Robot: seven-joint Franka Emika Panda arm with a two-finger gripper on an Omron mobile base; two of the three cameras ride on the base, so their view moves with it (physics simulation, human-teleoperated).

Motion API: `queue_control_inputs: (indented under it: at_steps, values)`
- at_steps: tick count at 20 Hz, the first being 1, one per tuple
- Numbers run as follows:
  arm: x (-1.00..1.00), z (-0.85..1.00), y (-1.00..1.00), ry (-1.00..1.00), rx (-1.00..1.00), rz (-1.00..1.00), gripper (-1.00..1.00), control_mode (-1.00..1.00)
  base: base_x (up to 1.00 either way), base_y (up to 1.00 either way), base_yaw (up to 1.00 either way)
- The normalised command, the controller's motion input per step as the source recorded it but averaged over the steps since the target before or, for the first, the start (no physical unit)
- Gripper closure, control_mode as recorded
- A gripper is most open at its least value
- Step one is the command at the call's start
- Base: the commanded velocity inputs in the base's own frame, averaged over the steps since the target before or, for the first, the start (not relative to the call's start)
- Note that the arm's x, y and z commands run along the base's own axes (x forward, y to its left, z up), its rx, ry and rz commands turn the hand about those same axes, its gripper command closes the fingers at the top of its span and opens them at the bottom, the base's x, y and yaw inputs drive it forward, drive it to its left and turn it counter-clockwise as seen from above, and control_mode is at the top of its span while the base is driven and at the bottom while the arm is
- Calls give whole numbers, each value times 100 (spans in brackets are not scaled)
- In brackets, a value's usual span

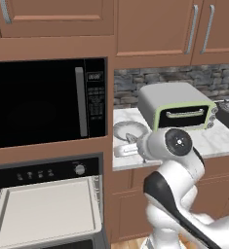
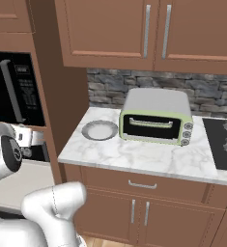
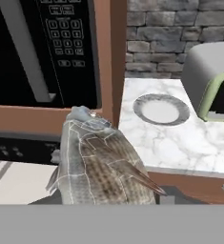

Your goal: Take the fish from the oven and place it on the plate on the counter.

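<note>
Left base view, left to right: microwave [image 1: 43, 102] at 9 o'clock, black, vertical grey handle; below it the oven [image 1: 47, 172] with its black knob strip, door down, cream tray [image 1: 45, 211] bare at 7 o'clock; counter [image 1: 218, 138] to the right at 3 o'clock, white marble over brown drawers; plate [image 1: 128, 129] on it near the counter's left end, partly behind the robot's white wrist; toaster oven [image 1: 177, 107] just right of the plate, pale-green front, resting on the marble; stove burners at the far right edge.

Right base view: microwave handle at 9 o'clock; plate [image 2: 99, 130] just left of centre, lying flat on the marble, nothing on it; toaster oven [image 2: 156, 118] beside it at 1 o'clock, apart from the plate.

Hand view: fish [image 3: 96, 164] large at 6 o'clock, grey-brown, scaled, head pointing up toward the microwave keypad, tail end low against the gripper [image 3: 104, 200]; fingers hidden behind the fish body; gripper partly closed around the fish, which is held in the air off the tray, in front of the oven's control strip and the cabinet post; plate [image 3: 161, 109] at 3 o'clock, well apart from the fish; toaster oven [image 3: 211, 83] at 2 o'clock.
</note>
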Motion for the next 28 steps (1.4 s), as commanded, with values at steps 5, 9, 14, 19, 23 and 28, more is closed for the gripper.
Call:
queue_control_inputs:
  at_steps: [5,9,14,19,23,28]
  values:
    - [32,9,-99,0,17,-7,100,-100,0,0,0]
    - [40,0,-98,2,19,-3,100,-100,0,0,0]
    - [72,-12,-63,15,8,2,100,-100,0,0,0]
    - [100,-40,-10,24,0,4,100,-100,0,0,0]
    - [100,-45,0,31,-4,8,100,-100,0,0,0]
    - [100,-45,0,17,-1,8,100,-100,0,0,0]
